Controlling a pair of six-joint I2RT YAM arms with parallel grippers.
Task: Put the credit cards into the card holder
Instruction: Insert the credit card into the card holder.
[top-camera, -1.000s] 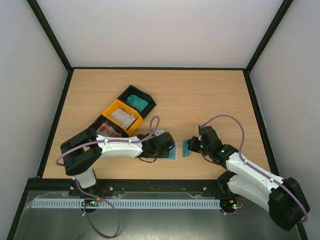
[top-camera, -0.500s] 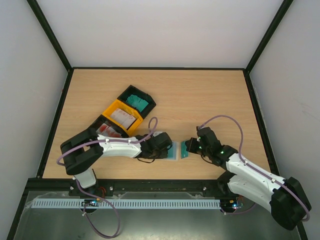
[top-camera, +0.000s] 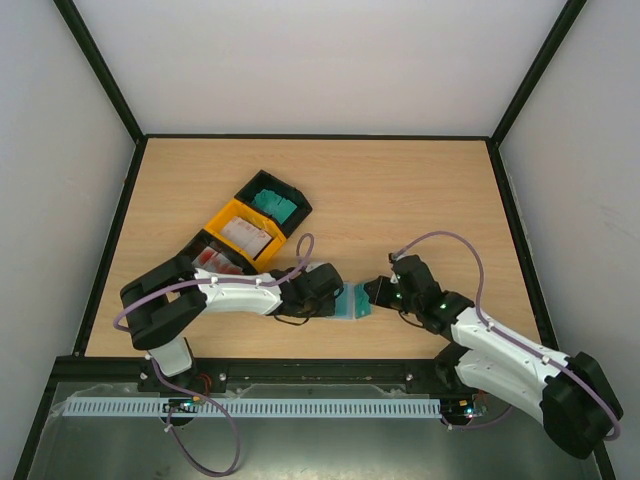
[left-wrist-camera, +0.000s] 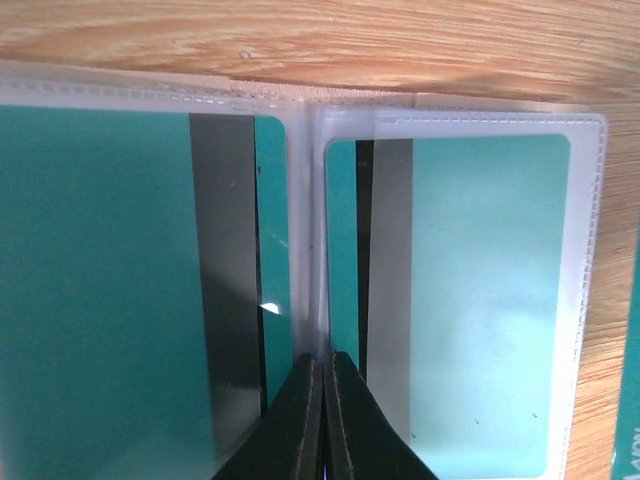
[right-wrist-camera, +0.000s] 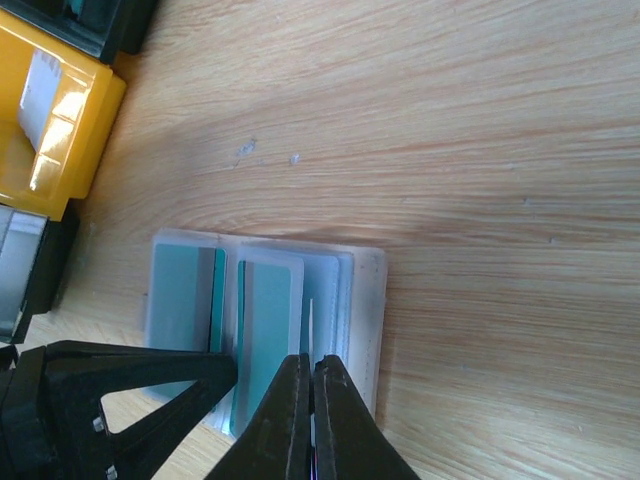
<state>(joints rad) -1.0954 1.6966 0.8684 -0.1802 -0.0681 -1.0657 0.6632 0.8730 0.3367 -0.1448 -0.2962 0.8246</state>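
The clear, stitched plastic card holder (top-camera: 346, 308) lies opened flat on the pale wooden table (top-camera: 420, 190), near its front edge, between the two arms. Two teal plastic credit cards (left-wrist-camera: 100, 300) already sit in its pockets, one on each side of the central fold (each shows a dark stripe). A third teal card (right-wrist-camera: 310, 322), seen almost edge-on from the wrist, is clamped in the right claw (right-wrist-camera: 308, 366) at the holder's right side, just off its edge. Its leading edge has not entered a pocket. The left claw (left-wrist-camera: 322, 362) has its fingers together, tips resting on the fold, apparently pinning the holder down. Further back on the left stand three tray bins (top-camera: 222, 216), black, yellow and black, holding more cards: teal, white and red-marked. I judge the task begun but far from finished: two cards are stowed, one is beside the holder, and the bins' stock is left to move.
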